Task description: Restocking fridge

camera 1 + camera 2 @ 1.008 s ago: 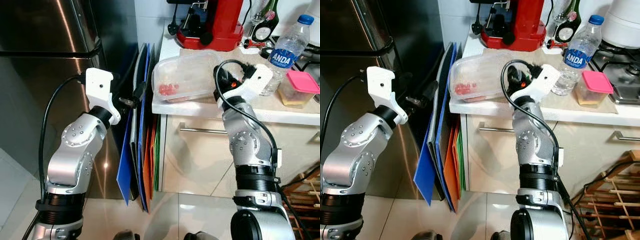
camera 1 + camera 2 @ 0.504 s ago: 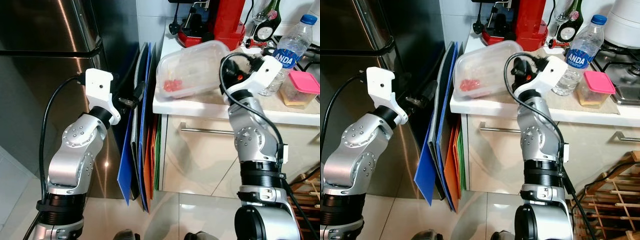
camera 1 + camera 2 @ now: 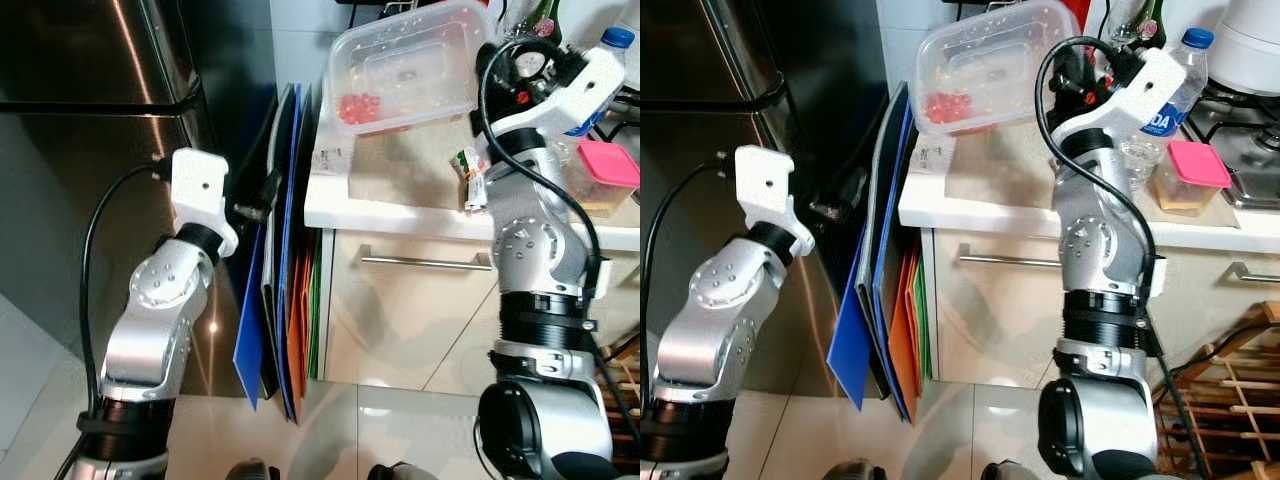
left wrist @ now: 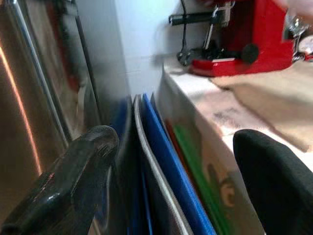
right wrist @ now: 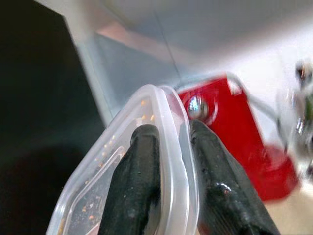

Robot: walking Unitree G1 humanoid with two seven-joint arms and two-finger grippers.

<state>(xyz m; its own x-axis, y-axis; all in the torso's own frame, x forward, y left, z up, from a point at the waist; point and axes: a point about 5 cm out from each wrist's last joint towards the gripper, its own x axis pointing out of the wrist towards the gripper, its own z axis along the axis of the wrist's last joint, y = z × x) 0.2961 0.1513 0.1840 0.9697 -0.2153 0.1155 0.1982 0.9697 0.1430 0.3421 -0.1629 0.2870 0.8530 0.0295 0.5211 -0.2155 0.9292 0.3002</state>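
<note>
Above the counter [image 3: 400, 200]: one clear container [image 3: 410, 68] pinched by right gripper [image 5: 168, 147]; beside it, left gripper [image 4: 171, 166] spread wide, empty.

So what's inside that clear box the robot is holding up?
Through the clear box, pinched at its rim by the right gripper, small red pieces sit bunched in its lower corner. What they are can't be told, and the rest looks bare apart from a few specks.

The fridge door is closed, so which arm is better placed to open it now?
Left. The left gripper is open and empty beside the fridge, while the right gripper holds the clear container above the counter.
</note>
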